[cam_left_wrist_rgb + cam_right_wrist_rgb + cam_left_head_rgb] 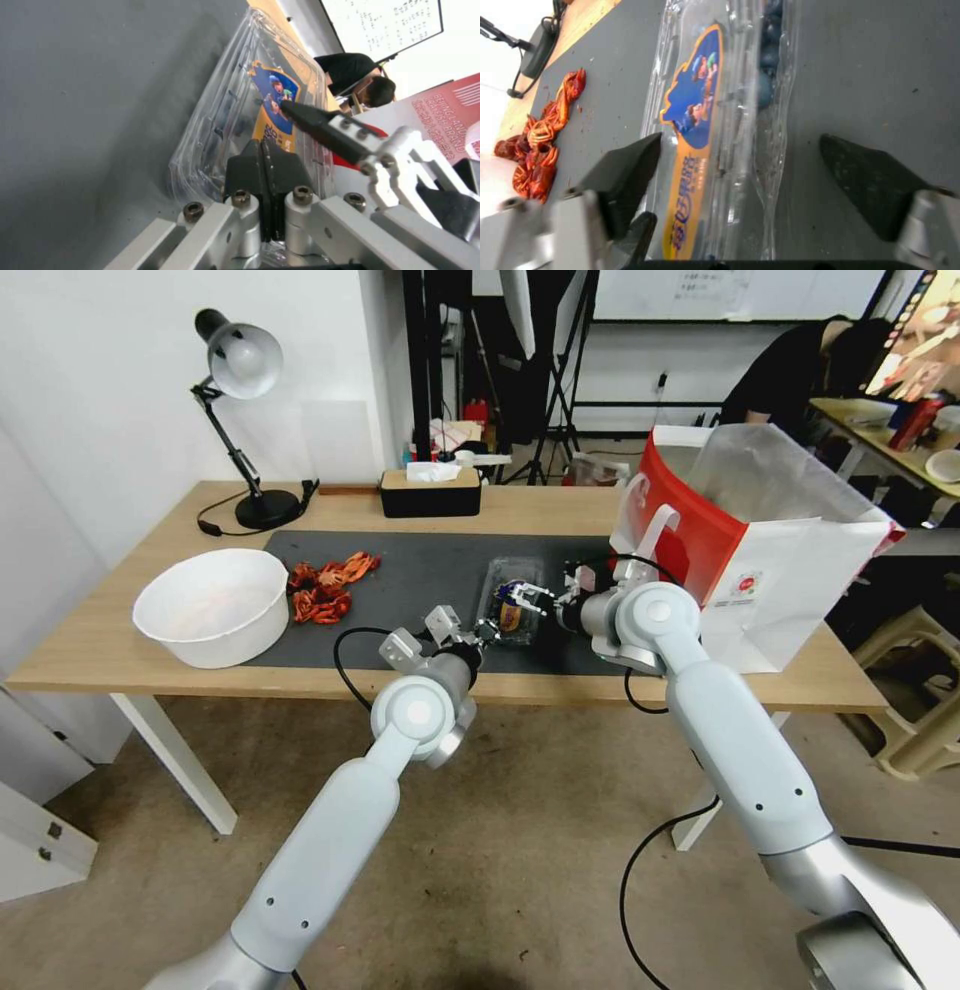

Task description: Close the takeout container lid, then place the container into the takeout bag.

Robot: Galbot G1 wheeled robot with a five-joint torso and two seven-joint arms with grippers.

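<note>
The takeout container [512,608] lies on the dark mat, a small clear clamshell with blueberries [769,63] inside. Its lid [700,112], with a blue and orange label, lies down over the box. My right gripper [524,594] is open with one finger [625,172] over the lid and the other beyond the container's side; in the left wrist view one black fingertip [300,112] touches the label. My left gripper [488,628] is shut, its tips [263,146] against the container's near edge [210,157]. The red-and-white takeout bag [770,570] stands open just right of the container.
A big white bowl [212,605] sits at the table's left, with a pile of red crayfish [325,585] beside it on the mat [420,560]. A black tissue box [430,492] and a desk lamp [245,420] stand at the back.
</note>
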